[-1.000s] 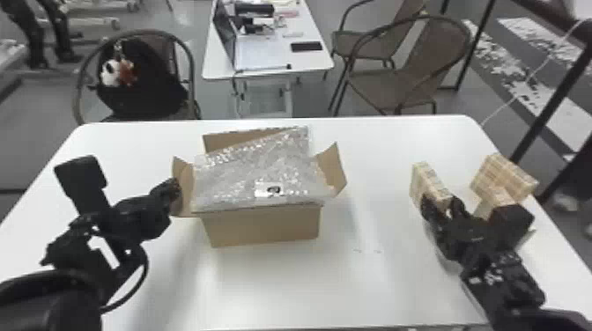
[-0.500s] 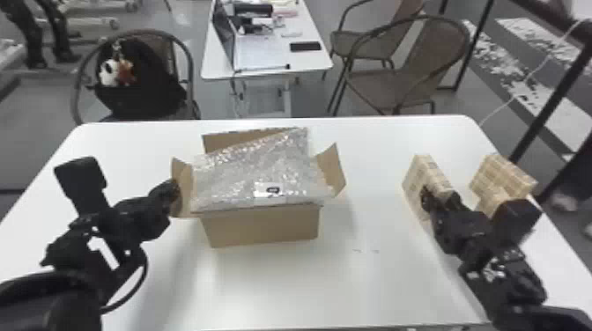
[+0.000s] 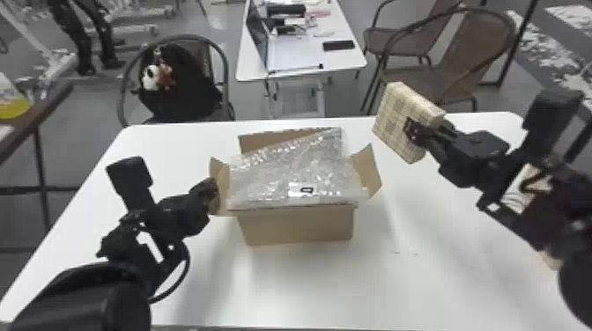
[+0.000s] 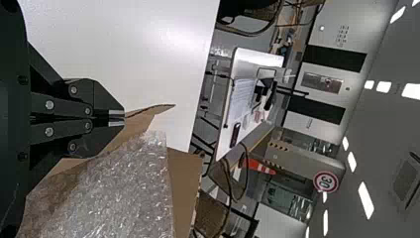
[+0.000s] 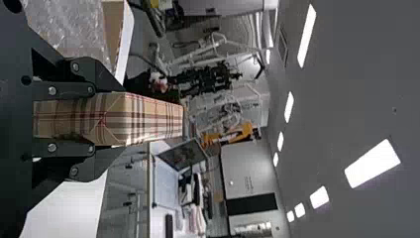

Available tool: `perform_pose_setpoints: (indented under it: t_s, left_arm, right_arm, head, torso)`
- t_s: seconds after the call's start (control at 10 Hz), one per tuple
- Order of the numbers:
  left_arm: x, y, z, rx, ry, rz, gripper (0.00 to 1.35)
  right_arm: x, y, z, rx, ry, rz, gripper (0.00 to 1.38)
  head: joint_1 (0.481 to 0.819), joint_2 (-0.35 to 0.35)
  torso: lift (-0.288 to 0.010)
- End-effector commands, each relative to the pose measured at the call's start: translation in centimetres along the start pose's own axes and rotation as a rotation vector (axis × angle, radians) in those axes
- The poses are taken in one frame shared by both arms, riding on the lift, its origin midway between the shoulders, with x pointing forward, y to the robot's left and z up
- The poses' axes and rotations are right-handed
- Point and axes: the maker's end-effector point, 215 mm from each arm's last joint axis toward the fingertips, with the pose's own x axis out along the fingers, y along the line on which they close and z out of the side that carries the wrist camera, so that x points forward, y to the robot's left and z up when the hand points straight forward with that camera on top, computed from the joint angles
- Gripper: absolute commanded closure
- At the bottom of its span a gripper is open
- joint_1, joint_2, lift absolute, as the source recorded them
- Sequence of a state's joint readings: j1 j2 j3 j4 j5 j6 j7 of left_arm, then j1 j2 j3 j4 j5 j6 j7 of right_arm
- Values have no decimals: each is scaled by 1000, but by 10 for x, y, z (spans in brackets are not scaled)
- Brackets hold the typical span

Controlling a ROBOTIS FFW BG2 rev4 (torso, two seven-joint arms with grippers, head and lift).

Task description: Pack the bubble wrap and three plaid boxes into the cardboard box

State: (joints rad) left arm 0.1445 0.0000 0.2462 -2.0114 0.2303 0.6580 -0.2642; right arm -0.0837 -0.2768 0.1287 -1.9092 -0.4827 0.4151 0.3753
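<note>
Evidently in mid-transfer, the right fingers (image 5: 101, 77) were closed about a plaid box (image 3: 403, 121), one finger to each broad face, with the narrow edge lying between them. The plaid box was held tilted above the far right part of the table (image 3: 445, 246), apart from the cardboard box (image 3: 297, 226). The left fingers (image 4: 106, 105) were brought together on the cardboard box's left flap (image 3: 220, 187), apparently pinching it and steadying that side.

Next outward, the bubble wrap (image 3: 295, 171) lay over the mouth of the cardboard box, covering most of it; what lay beneath could not be told. The right flap (image 3: 368, 171) leaned outward on the side nearer the load, and the back flap (image 3: 264, 141) stood behind the wrap. A tan piece (image 3: 548, 259) showed beneath the right arm (image 3: 528, 198), possibly part of another plaid box.

The step in hand was judged to be the carry toward the cardboard box. It called for an approach well above the right flap, since a low path might have folded it inward or caught its edge. The plaid box was best levelled before lowering, then eased down onto the wrap without dragging it aside. A steady left hold would have kept the carton from sliding; release was best left until the plaid box bore fully on its support.
</note>
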Motion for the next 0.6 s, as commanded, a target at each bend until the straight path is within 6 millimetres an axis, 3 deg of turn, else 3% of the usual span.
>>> perform_pose_setpoints:
  t_s: [0.0, 0.1, 0.2, 0.3, 0.4, 0.5]
  left_arm:
    - [1, -2, 1, 1, -2, -3, 1213]
    - [3, -5, 2, 4, -3, -7, 1213]
    - [4, -7, 2, 6, -1, -9, 1213]
    - [5, -8, 1, 6, 1, -11, 1213]
    - [7, -12, 1, 7, 1, -19, 1213]
    - [9, -16, 2, 8, 1, -25, 1213]
  right_arm:
    - [14, 36, 26, 86, 95, 137, 1023]
    - [18, 64, 25, 235, 136, 249, 1023]
    - [26, 85, 10, 372, 194, 344, 1023]
    - [32, 99, -19, 490, 287, 411, 1023]
    - [40, 104, -48, 617, 365, 490, 1023]
    - [47, 92, -62, 685, 387, 491, 1023]
  head:
    - [663, 170]
    - [654, 182]
    - [645, 202]
    - [646, 227]
    - [660, 254]
    - [675, 272]
  torso:
    - [-132]
    - [-132]
    - [-132]
    - [-132]
    - [-132]
    - [-132]
